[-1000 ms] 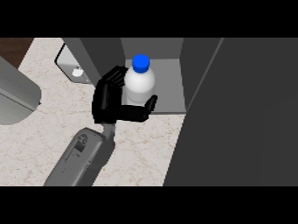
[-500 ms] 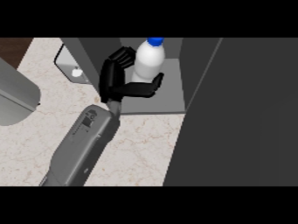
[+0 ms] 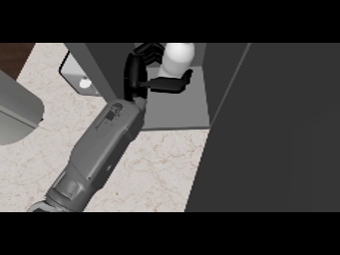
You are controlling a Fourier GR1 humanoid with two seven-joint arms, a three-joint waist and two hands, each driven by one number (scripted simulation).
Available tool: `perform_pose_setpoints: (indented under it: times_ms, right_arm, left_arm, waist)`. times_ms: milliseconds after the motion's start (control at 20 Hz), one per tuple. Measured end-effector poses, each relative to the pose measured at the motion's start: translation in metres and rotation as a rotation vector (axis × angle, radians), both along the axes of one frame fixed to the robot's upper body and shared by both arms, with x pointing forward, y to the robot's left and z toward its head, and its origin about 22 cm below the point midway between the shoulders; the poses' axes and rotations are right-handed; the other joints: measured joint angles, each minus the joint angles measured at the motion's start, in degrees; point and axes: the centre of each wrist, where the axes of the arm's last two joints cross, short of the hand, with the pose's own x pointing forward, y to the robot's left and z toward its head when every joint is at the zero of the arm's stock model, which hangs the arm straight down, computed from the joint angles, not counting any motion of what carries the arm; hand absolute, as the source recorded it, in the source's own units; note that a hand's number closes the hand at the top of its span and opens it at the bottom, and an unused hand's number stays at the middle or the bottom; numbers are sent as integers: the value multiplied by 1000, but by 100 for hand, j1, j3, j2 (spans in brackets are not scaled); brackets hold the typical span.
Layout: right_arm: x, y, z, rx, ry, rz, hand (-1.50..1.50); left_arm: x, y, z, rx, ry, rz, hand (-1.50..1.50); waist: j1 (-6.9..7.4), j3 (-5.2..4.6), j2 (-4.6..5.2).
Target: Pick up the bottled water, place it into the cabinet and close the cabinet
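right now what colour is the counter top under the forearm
Beige, marbled stone counter top with faint reddish veins, seen best in the head view, left of the dark grey cabinet.

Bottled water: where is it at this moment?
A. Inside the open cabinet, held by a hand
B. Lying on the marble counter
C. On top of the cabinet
A: the bottled water stands within the cabinet, with the hand's fingers curled round it.

The bottled water (image 3: 178,57) was carried deeper into the cabinet (image 3: 174,112) by the left hand (image 3: 146,69); its blue cap was lost above the view's top. The forearm was extended further.
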Motion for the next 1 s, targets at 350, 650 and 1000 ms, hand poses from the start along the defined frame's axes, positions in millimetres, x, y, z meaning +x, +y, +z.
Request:
perform_pose_setpoints:
  times_ms: [350, 650, 1000]
  right_arm:
    - [-1, 1, -1, 6, 1, 9, -150]
    - [1, -1, 2, 2, -10, 13, -150]
    - [1, -1, 1, 6, -18, 25, -150]
  left_arm:
    - [15, 2, -10, 118, 17, 70, 150]
    - [21, 8, -24, 200, 61, 142, 150]
    - [23, 17, -35, 231, 88, 185, 150]
  waist:
    - [-50, 0, 12]
    - [-115, -1, 50]
    - [-169, -2, 82]
